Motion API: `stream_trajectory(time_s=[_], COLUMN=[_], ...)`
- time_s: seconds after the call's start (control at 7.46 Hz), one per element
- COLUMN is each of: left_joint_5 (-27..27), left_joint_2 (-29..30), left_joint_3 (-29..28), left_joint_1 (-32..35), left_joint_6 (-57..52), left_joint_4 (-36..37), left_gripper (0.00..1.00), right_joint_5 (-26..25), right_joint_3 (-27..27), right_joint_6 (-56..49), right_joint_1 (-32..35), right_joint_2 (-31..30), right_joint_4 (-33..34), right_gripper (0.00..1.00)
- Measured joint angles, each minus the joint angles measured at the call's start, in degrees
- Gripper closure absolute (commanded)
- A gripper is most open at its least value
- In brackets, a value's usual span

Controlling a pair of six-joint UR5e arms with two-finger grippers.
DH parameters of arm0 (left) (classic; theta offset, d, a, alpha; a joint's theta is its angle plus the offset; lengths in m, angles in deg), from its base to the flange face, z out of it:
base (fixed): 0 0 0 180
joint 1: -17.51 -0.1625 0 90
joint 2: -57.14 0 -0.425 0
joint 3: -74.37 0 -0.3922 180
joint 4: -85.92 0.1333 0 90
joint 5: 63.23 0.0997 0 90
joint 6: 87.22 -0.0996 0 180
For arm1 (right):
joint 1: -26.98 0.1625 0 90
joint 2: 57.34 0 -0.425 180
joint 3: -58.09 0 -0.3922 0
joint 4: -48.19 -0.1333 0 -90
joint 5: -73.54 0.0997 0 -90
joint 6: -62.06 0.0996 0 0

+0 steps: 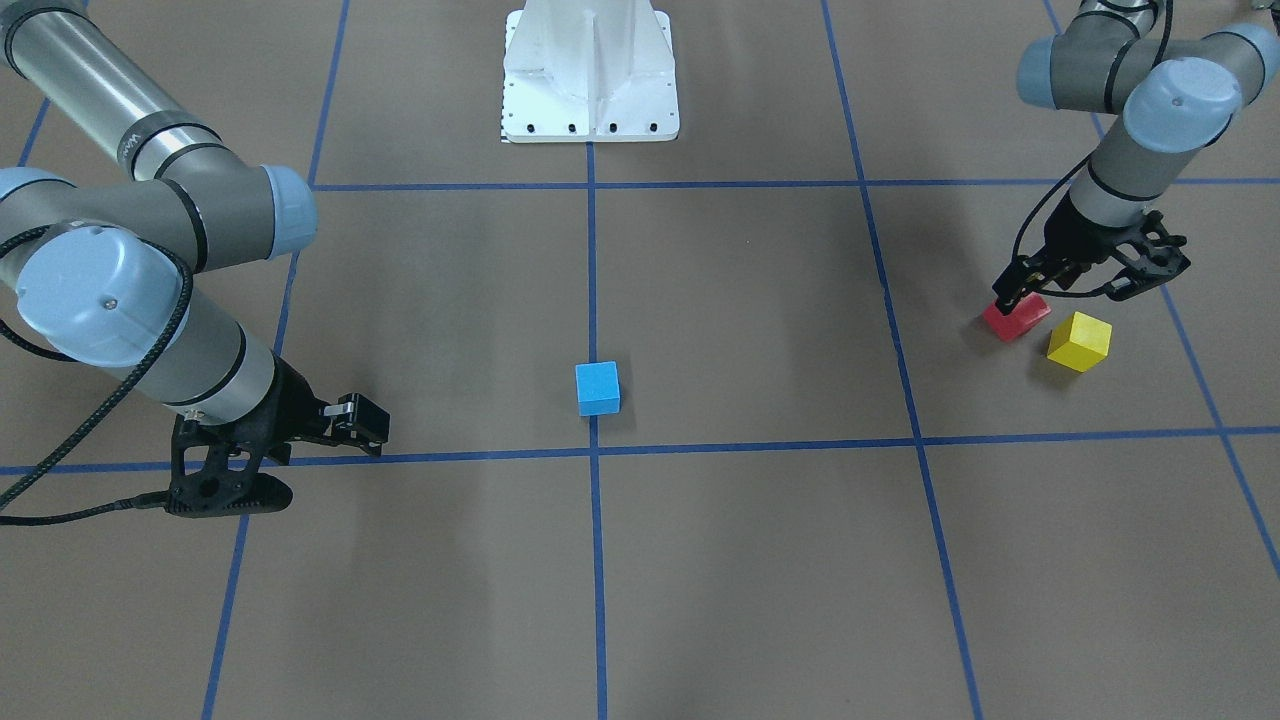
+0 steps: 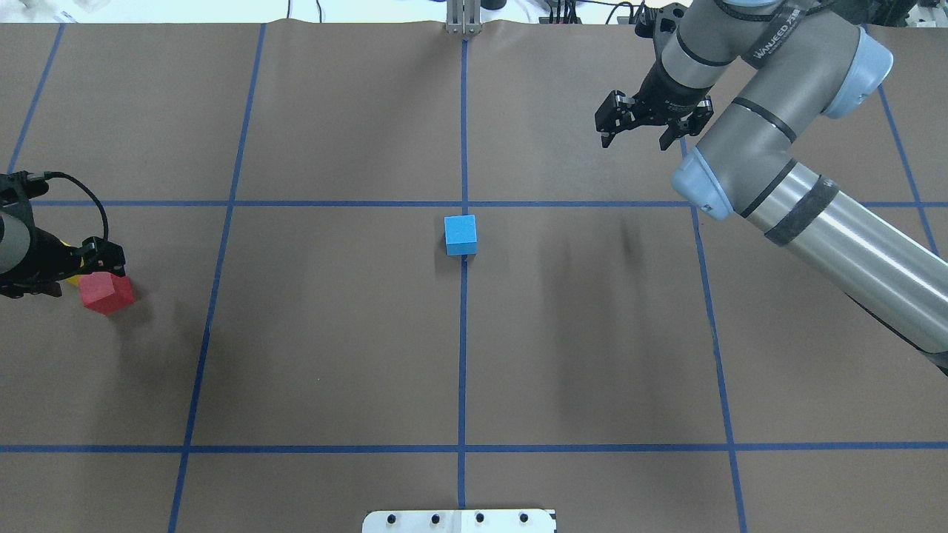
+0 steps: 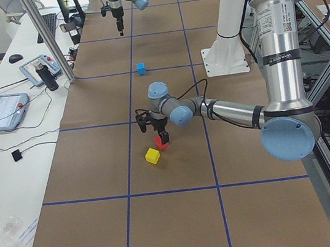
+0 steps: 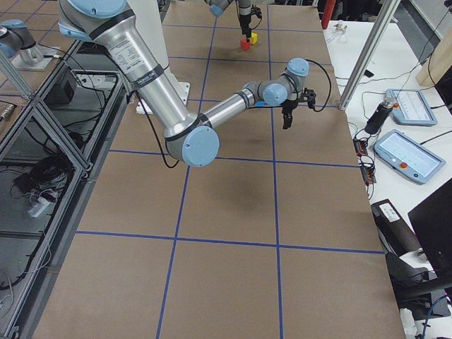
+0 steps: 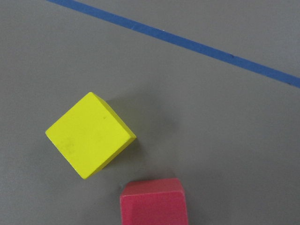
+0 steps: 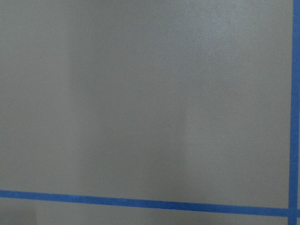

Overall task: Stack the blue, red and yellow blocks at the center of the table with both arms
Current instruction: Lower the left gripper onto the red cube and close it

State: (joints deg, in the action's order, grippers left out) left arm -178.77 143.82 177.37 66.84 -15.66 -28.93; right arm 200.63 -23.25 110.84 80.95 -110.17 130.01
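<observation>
The blue block (image 1: 597, 388) sits alone at the table's centre, on the middle blue line; it also shows in the overhead view (image 2: 461, 235). My left gripper (image 1: 1015, 295) is at the far left end of the table, open just above the red block (image 1: 1018, 318), which lies on the table. The red block also shows in the overhead view (image 2: 108, 292) and at the bottom of the left wrist view (image 5: 153, 202). The yellow block (image 1: 1079, 341) lies on the table right beside it, apart from it. My right gripper (image 2: 637, 137) is open and empty, raised over the far right part of the table.
The white robot base (image 1: 590, 70) stands at the near middle edge. Blue tape lines (image 2: 463, 333) divide the brown table into squares. In the left side view, an operators' bench with pendants (image 3: 4, 110) runs along the left side.
</observation>
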Motion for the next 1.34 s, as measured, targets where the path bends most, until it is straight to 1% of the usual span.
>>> stream_trajectory(time_s=[0.27, 0.4, 0.54, 0.67, 1.07, 1.21, 1.34], left_joint_5=[0.1, 0.1, 0.1, 0.2, 0.1, 0.0, 0.0], left_joint_2=[1.0, 1.1, 1.2, 1.2, 1.1, 1.5, 3.2], left_joint_3=[-3.2, -4.3, -4.6, -4.7, -3.9, -1.9, 0.7], left_joint_1=[-0.7, -0.9, -1.2, -1.4, -1.6, -1.6, -1.5], left_joint_6=[0.1, 0.1, 0.2, 0.3, 0.2, 0.1, -0.3], left_joint_4=[-2.3, -3.5, -4.1, -4.3, -3.8, -1.5, 3.1], left_gripper=[0.02, 0.32, 0.9, 1.0, 1.0, 1.0, 1.0], right_joint_5=[-0.1, -0.1, -0.1, -0.1, -0.1, -0.1, -0.1], right_joint_3=[0.0, 0.0, 0.0, 0.0, -0.1, -0.1, -0.1], right_joint_6=[0.0, 0.0, 0.0, 0.0, 0.0, 0.1, 0.0], right_joint_1=[0.0, 0.0, 0.0, 0.0, 0.0, 0.0, 0.0], right_joint_2=[-0.2, -0.3, -0.4, -0.5, -0.5, -0.5, -0.5], right_joint_4=[0.0, 0.0, 0.0, 0.0, -0.1, -0.1, -0.1], right_gripper=[0.01, 0.01, 0.01, 0.01, 0.01, 0.01, 0.01])
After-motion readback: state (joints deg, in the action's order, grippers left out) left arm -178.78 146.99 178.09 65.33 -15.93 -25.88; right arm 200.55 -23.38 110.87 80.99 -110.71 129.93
